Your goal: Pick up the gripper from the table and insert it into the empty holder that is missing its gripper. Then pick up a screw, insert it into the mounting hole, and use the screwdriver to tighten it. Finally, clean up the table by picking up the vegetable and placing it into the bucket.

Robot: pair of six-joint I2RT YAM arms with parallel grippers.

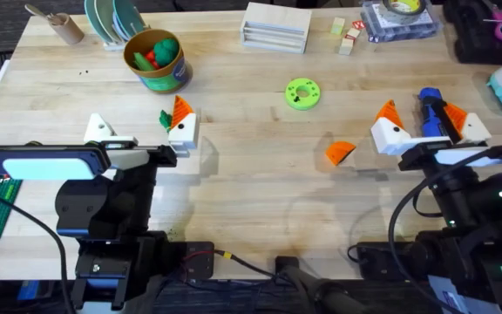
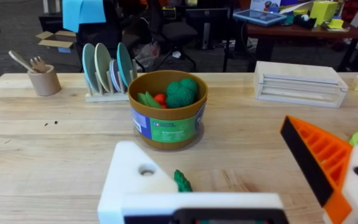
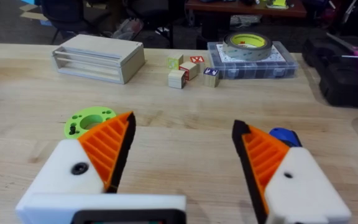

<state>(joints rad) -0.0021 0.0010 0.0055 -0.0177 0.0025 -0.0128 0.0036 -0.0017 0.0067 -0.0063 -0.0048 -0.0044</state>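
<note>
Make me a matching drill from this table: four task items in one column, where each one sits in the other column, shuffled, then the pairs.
Items:
1. loose orange gripper
2. screwdriver
3. vegetable
4. bucket

Places:
A. on the table by the right pincer's right finger
B. far left part of the table, beside the plate rack
C. bare wood near the middle, nearer the arms than the green ring
D. on the table beside the left pincer's orange finger

Pairs: 1-C, 2-A, 3-D, 4-B
</note>
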